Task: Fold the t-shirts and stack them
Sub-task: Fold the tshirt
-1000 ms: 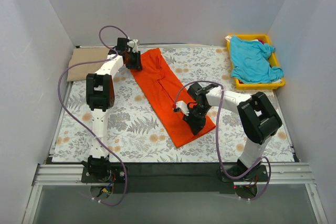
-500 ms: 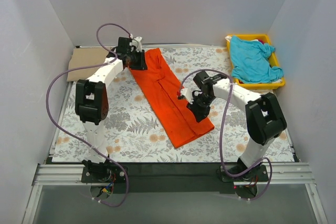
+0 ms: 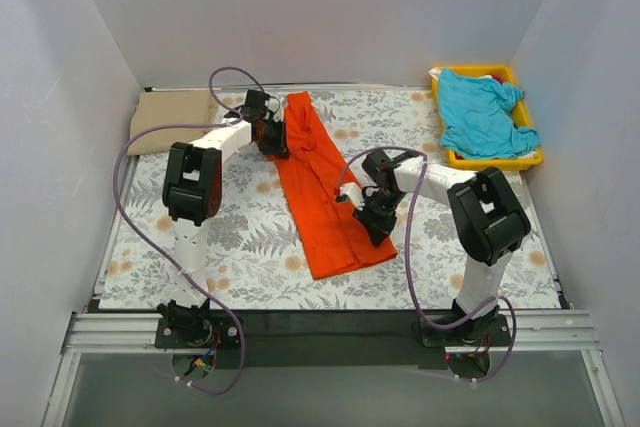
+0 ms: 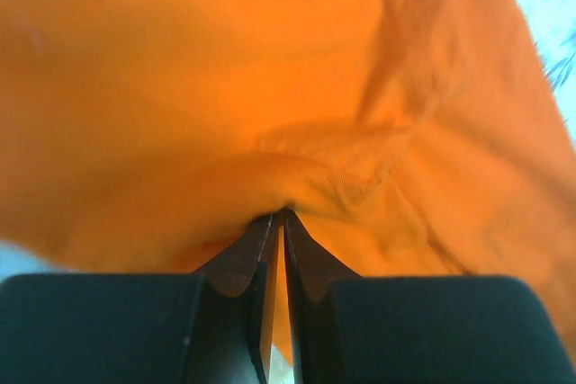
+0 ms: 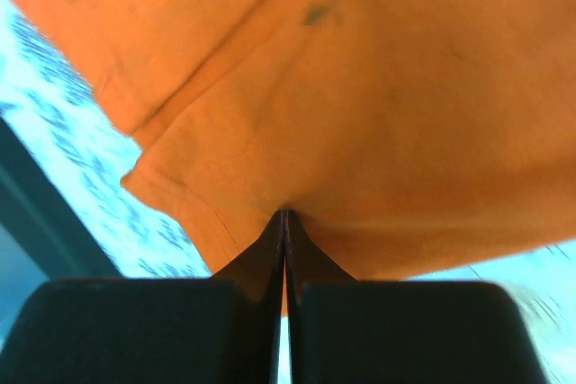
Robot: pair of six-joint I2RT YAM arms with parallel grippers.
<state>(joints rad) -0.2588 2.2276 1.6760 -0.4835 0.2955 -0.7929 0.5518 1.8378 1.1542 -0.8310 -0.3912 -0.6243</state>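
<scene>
The orange-red t-shirt (image 3: 322,209) lies as a long narrow folded strip on the printed cloth, running from the back toward the near edge. At its upper left edge, my left gripper (image 3: 278,142) is shut on a pinched ridge of the orange cloth (image 4: 225,87); the jaws meet at the fold (image 4: 282,215). Low on the strip's right edge, my right gripper (image 3: 372,222) is shut on the orange fabric (image 5: 378,87), with the hem just to the near side of the tips (image 5: 285,213). A turquoise t-shirt (image 3: 480,112) lies heaped in the tray. The tan t-shirt (image 3: 165,117) lies flat at the back left.
The yellow tray (image 3: 495,160) sits at the back right corner. A grey fern-and-flower cloth (image 3: 240,237) covers the table. White walls stand close on the left, back and right. A black strip with the arm bases runs along the near edge.
Both grippers have closed on the orange-red shirt. The left gripper moved right and nearer, and the strip has swung from a diagonal to stand more upright, bunching slightly.
</scene>
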